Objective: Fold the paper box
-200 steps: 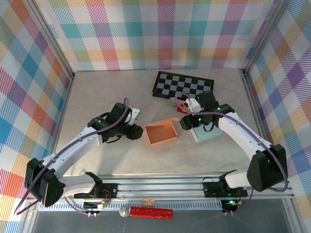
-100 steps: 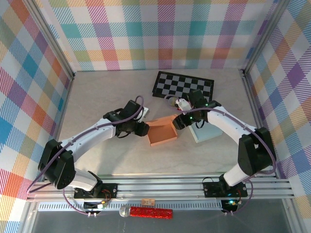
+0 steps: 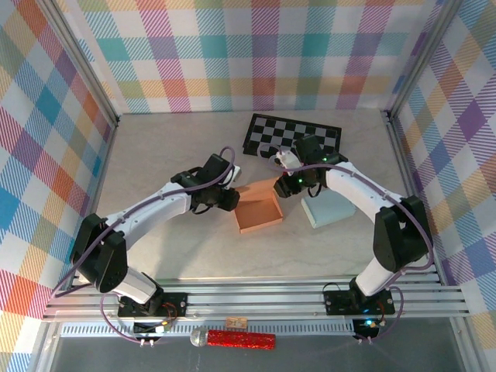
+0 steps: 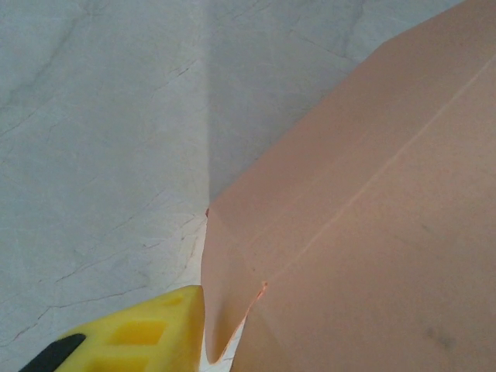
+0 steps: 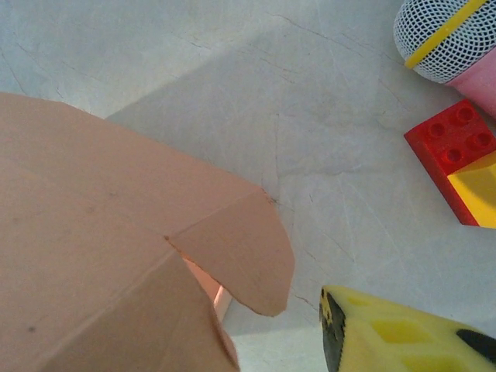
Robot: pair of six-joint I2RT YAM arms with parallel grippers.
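Note:
The orange paper box lies open-topped in the middle of the table, walls up. My left gripper is at its left far corner. In the left wrist view the box looms close, and one yellow finger rests against a corner flap; the other finger is hidden behind the paper. My right gripper is at the box's right far corner. There a rounded flap sticks out, and a yellow finger stands a small gap away from it, touching nothing.
A black-and-white chessboard lies at the back. A pale blue block sits right of the box under my right arm. A red and yellow brick and a mesh-headed toy microphone lie just beyond the right gripper.
Both arms have edged inward at the box's two far corners. Both pairs of jaws have narrowed. The box has stayed in place.

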